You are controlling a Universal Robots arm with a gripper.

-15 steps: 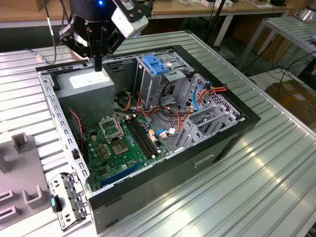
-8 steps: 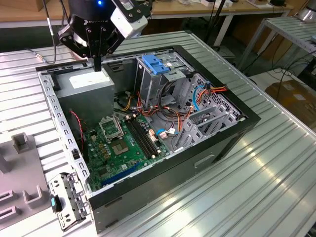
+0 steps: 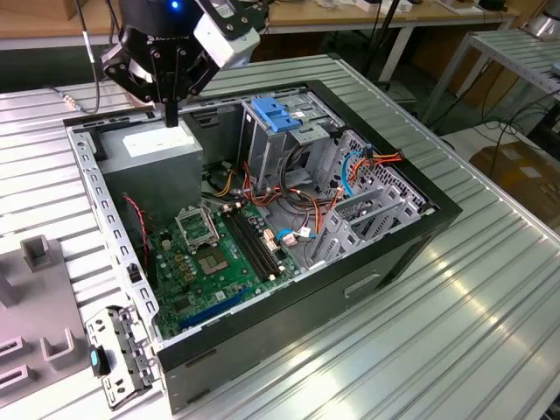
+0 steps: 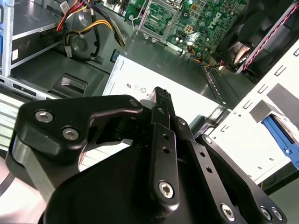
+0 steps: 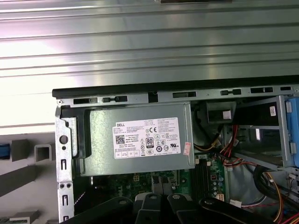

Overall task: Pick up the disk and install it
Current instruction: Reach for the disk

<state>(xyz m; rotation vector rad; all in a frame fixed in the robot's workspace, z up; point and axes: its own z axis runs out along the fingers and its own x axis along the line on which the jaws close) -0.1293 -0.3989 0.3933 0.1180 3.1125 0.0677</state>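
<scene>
We are looking at the gripper (image 4: 161,92), fingers pressed together on nothing, hanging over the power supply (image 5: 140,140).
The disk (image 3: 275,115) is standing on edge in a grey fixture block outside the computer case (image 3: 319,118), well apart from the gripper, with the motherboard (image 3: 210,254) lying below.

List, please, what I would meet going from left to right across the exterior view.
Grey fixture blocks → power supply box → blue plastic part → grey metal cage → cardboard box on the floor.
</scene>
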